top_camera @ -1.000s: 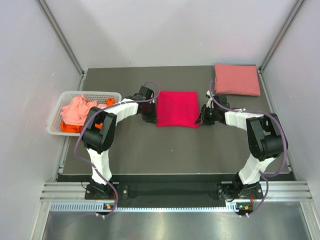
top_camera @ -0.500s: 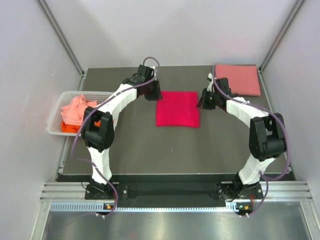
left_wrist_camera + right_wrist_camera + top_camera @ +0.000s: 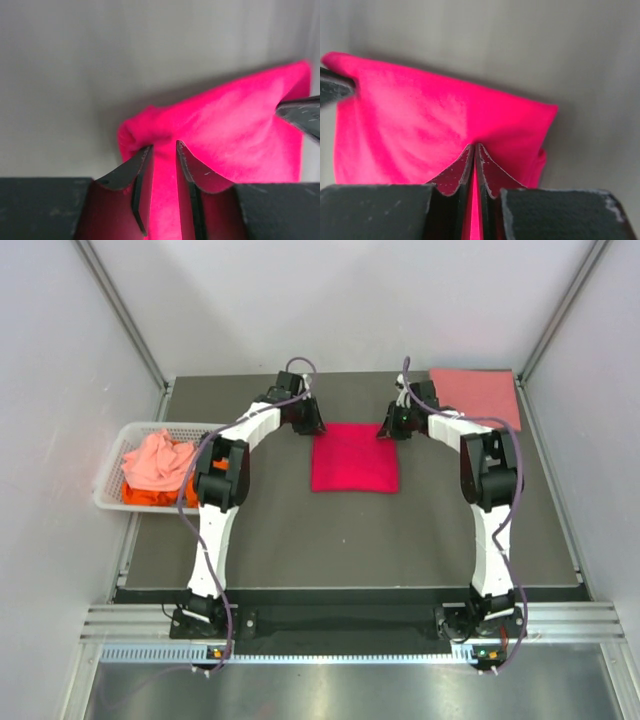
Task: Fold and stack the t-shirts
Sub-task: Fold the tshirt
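Note:
The bright magenta-red t-shirt (image 3: 355, 460) lies folded in a square on the dark table's middle. My left gripper (image 3: 312, 426) is at its far left corner. In the left wrist view the left gripper (image 3: 162, 146) is partly open at a bunched fold of the magenta cloth (image 3: 235, 125). My right gripper (image 3: 386, 430) is at the far right corner. In the right wrist view the right gripper (image 3: 473, 146) is pinched tight on the magenta cloth (image 3: 420, 115). The salmon pink t-shirt (image 3: 477, 398) lies folded at the back right. The pale coral t-shirt (image 3: 158, 458) and the orange one (image 3: 138, 494) lie crumpled in the basket.
The white slotted basket (image 3: 220, 429) stands at the table's left edge. Grey walls close in the table (image 3: 340, 540) at the back and on both sides. The salmon shirt lies just right of the right arm's wrist.
Both grippers have moved from the magenta shirt's side edges up to its far corners and the right one now holds the cloth there. The shirt still lies flat.

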Controlling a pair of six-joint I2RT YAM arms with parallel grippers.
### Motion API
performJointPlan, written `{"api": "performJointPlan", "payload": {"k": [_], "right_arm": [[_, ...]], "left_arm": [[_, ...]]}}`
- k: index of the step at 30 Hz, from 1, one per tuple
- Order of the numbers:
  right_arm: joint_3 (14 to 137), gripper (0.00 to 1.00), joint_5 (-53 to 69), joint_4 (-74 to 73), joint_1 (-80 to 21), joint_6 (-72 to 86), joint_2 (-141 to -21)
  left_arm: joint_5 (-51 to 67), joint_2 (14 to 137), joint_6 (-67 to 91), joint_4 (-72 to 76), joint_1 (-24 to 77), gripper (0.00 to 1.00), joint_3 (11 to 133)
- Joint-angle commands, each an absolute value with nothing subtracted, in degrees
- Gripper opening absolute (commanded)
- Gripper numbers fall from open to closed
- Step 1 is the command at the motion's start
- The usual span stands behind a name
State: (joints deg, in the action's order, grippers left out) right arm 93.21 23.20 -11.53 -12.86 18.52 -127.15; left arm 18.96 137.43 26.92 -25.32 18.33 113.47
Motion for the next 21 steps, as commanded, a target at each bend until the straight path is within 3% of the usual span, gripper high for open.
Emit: {"api": "performJointPlan", "payload": {"k": [1,7,12,21], "right_arm": [[98.34,0.05,22.24,-9.67,-10.55,17.75,-129.71],[99.32,0.06,22.76,-10.46,-10.2,18.1,-128.95],[98.27,0.11,24.34,-11.52,-10.28,18.98,-124.29],[92.64,0.12,29.53,-9.32,-12.74,22.06,-116.37]], "left_arm": [[18.71,137.72,26.98,-19.25,15.65,0.3,115.66],[23.02,136.42,28.56,-20.72,15.03,0.31,116.19],[16.18,131.06,26.72,-30.05,14.94,0.33,115.06],[16.43,114.97,26.19,-27.43,16.7,0.34,96.08]]}}
